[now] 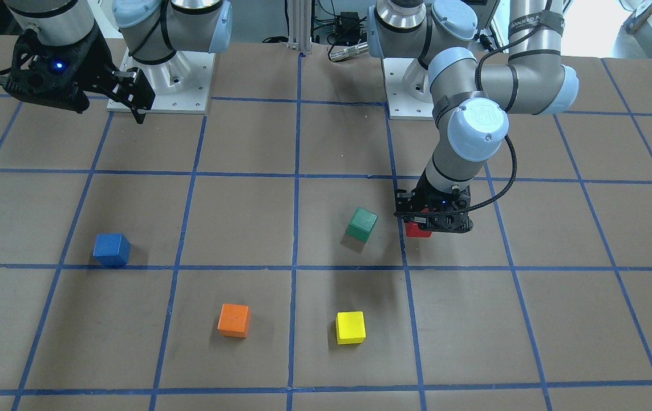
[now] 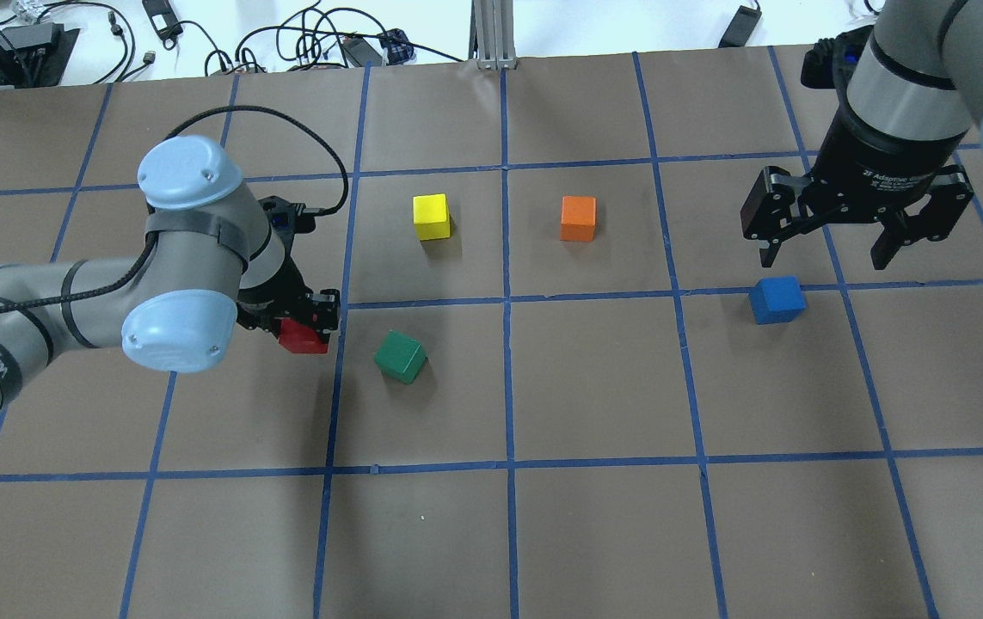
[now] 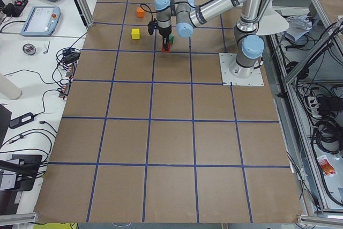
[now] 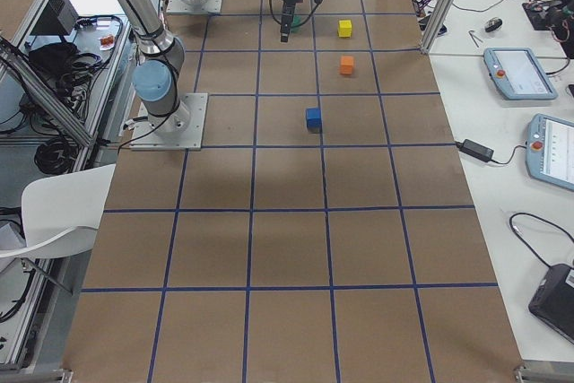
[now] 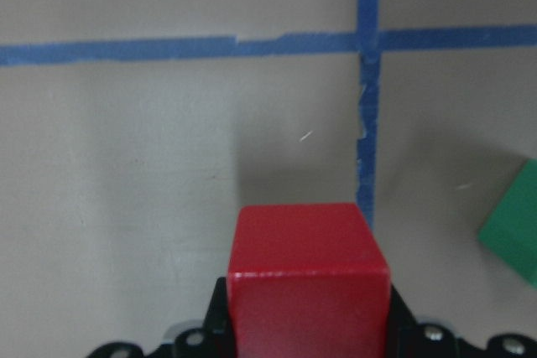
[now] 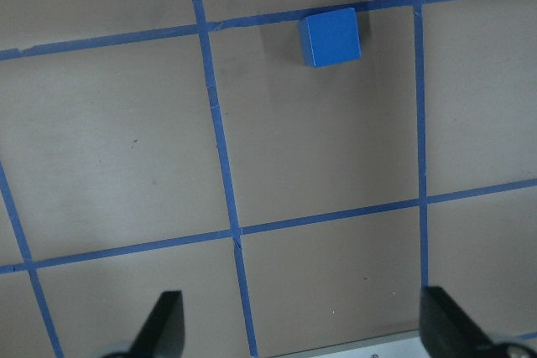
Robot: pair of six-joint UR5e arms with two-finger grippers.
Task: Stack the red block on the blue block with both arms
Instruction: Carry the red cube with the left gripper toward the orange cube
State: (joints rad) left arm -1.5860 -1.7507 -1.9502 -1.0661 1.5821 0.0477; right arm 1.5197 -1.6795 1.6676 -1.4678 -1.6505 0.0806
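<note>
The red block [image 5: 309, 278] sits between the fingers of my left gripper [image 2: 306, 325], which is shut on it, low over the table. It also shows in the front view [image 1: 417, 230], under the gripper [image 1: 424, 224], and in the overhead view [image 2: 302, 338]. The blue block [image 2: 777, 299] stands alone on the table on the right side, also seen in the front view [image 1: 112, 249] and the right wrist view [image 6: 330, 37]. My right gripper [image 2: 861, 245] is open and empty, held high, a little beyond the blue block.
A green block [image 2: 401, 356] lies tilted just right of the red block. A yellow block [image 2: 431, 216] and an orange block [image 2: 578, 217] stand farther out. Blue tape lines grid the brown table [image 2: 594, 387].
</note>
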